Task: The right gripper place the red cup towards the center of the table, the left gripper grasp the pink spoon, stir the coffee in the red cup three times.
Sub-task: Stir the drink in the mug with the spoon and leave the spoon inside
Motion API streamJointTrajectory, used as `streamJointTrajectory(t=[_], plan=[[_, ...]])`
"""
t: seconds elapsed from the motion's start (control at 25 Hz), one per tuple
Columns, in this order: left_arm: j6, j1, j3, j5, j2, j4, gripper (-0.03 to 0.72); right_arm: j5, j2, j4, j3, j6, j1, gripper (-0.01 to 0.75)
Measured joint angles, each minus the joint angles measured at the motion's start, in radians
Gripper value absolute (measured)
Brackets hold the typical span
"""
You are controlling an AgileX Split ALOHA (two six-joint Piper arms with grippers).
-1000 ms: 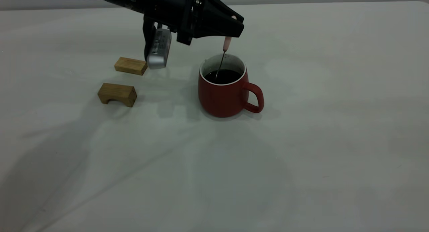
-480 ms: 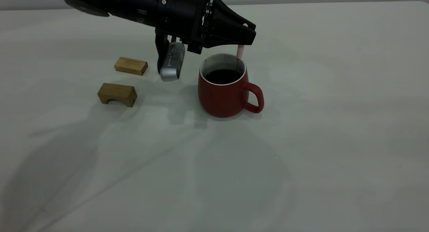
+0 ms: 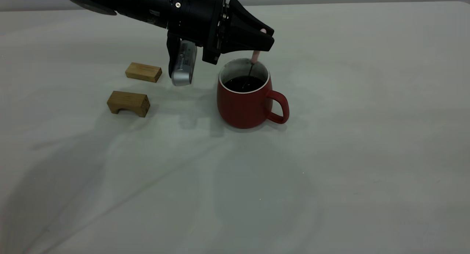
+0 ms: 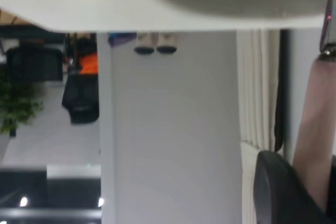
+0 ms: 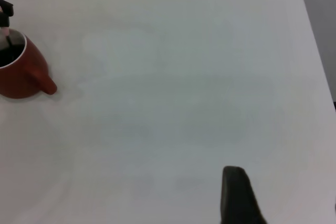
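Note:
The red cup (image 3: 243, 105) stands upright near the table's (image 3: 367, 136) middle, handle to the right, with dark coffee (image 3: 242, 83) inside. My left gripper (image 3: 261, 41) hovers just above the cup's far rim, shut on the pink spoon (image 3: 254, 56), which hangs down so that its metal neck dips into the coffee. The left wrist view shows the pink handle (image 4: 315, 129) pinched beside a black finger (image 4: 278, 192). My right gripper (image 5: 286, 198) is open and empty, far from the red cup (image 5: 21, 74), and it does not appear in the exterior view.
Two tan wooden blocks lie left of the cup: a flat one (image 3: 143, 72) and an arched one (image 3: 128, 103). The silver wrist camera (image 3: 182, 65) hangs between the blocks and the cup. The table's front and right side are bare.
The left gripper swung the spoon from the cup's middle to its right rim, then back left toward the middle. The cup and blocks stayed put.

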Motion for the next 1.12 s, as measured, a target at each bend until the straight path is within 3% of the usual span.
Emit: streamJointTrajectory(t=[0.16, 0.28, 0.48, 0.72, 0.92, 1.12], plan=[[-0.14, 0.0, 0.0, 0.091, 0.0, 0.007, 0.165, 0.0, 0.0, 0.0, 0.0, 0.0, 0.0, 0.474], [-0.226, 0.003, -0.001, 0.087, 0.0, 0.037, 0.165, 0.0, 0.0, 0.0, 0.0, 0.0, 0.0, 0.474], [-0.153, 0.017, -0.013, 0.01, -0.001, 0.094, 0.165, 0.0, 0.0, 0.0, 0.0, 0.0, 0.0, 0.474], [0.001, 0.02, -0.025, -0.013, -0.001, 0.038, 0.165, 0.0, 0.0, 0.0, 0.0, 0.0, 0.0, 0.474], [-0.112, 0.014, -0.025, 0.081, -0.001, 0.027, 0.165, 0.0, 0.0, 0.0, 0.0, 0.0, 0.0, 0.474], [-0.219, 0.016, -0.025, 0.084, -0.001, 0.115, 0.165, 0.0, 0.0, 0.0, 0.0, 0.0, 0.0, 0.474]])
